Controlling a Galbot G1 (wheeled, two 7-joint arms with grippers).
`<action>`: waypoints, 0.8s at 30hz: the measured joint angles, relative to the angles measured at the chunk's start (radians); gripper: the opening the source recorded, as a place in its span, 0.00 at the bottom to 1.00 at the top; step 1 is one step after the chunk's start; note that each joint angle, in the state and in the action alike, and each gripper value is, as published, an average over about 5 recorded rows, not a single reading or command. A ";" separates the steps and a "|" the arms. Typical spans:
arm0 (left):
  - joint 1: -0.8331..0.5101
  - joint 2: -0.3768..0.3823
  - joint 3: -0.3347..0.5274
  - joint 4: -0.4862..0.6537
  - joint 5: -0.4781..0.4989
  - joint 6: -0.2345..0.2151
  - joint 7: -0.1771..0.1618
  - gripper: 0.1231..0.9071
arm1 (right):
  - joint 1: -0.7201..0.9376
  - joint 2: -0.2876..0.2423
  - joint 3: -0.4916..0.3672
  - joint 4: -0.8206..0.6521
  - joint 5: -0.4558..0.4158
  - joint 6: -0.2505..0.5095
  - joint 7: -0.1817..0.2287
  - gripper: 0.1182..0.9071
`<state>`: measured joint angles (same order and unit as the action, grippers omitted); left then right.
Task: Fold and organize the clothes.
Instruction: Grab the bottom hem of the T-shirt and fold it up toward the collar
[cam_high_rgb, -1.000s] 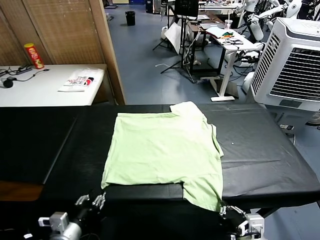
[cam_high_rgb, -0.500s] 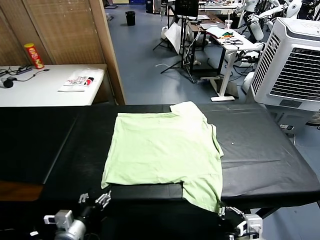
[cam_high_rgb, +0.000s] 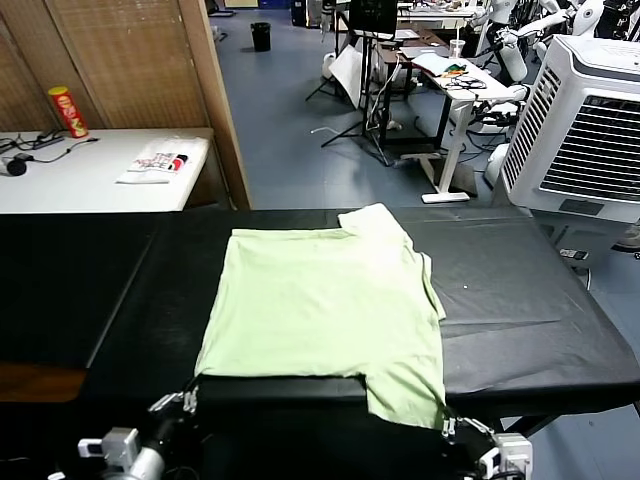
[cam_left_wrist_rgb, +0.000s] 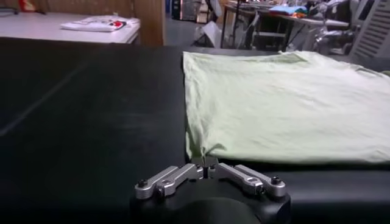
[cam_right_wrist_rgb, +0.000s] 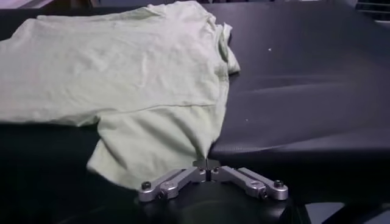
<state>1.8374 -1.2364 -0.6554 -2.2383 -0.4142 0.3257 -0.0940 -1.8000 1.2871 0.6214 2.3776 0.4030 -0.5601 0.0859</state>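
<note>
Since a second ago my left gripper (cam_high_rgb: 188, 401) has closed on the shirt (cam_high_rgb: 325, 310) hem at seven o'clock on the tabletop (cam_high_rgb: 520, 320). Left wrist: pinched corner. Right wrist: right gripper (cam_right_wrist_rgb: 207, 163) shut on the sleeve, shirt stretching toward twelve.

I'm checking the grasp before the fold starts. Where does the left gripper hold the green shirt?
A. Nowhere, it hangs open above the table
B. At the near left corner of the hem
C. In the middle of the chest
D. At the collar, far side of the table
B: in the left wrist view the left gripper is shut on the near left corner of the shirt, at the near table edge.
</note>
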 joint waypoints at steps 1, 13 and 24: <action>0.000 -0.004 0.000 -0.009 0.004 -0.008 -0.005 0.00 | 0.020 -0.008 0.003 -0.014 0.012 0.020 -0.007 0.01; -0.178 -0.030 0.033 0.054 0.068 -0.055 -0.009 0.00 | 0.398 -0.112 -0.093 -0.327 0.037 0.158 -0.049 0.01; -0.352 -0.010 0.078 0.226 0.111 -0.064 -0.008 0.00 | 0.646 -0.128 -0.205 -0.583 0.006 0.191 -0.089 0.01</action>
<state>1.4858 -1.2460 -0.5772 -2.0118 -0.3035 0.2615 -0.1024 -1.1535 1.1591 0.4160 1.7947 0.4089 -0.3690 -0.0027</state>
